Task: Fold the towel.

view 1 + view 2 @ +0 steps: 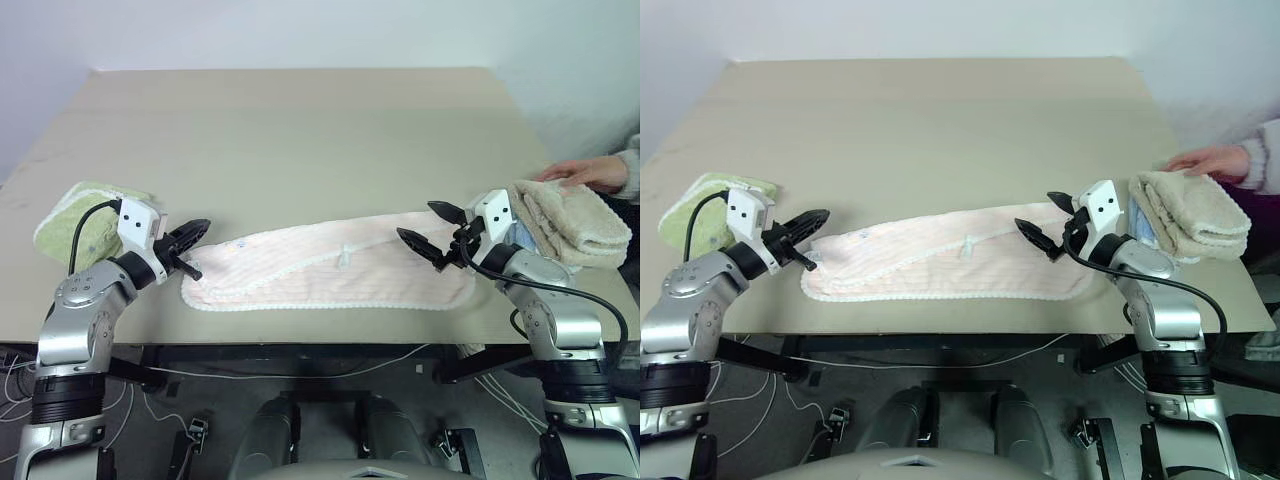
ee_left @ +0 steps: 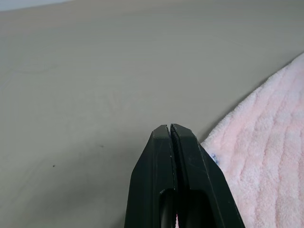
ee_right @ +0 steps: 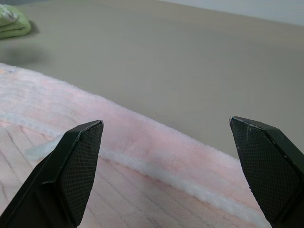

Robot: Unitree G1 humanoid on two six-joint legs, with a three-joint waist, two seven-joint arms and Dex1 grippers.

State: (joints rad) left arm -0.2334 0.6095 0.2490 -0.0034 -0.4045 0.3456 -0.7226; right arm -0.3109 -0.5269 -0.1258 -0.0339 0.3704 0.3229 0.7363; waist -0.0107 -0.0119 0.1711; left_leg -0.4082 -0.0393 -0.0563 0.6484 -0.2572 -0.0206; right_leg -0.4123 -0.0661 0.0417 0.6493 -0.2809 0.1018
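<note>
The thin pale pink striped towel point(image 1: 330, 272) lies folded lengthwise between empty closed left jaws and wide-open right jaws, presumably for corner grasps.

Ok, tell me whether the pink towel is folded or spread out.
Folded once lengthwise: the towel lies flat on the table, its scalloped white edge running along the middle over a lower layer.

Broad beige table point(image 1: 300, 120) against pale wall point(image 1: 300, 30), cables point(image 1: 20, 385) below

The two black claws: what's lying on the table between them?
The pink towel, folded lengthwise, spans the gap between the left gripper and right gripper in the head views.
</note>
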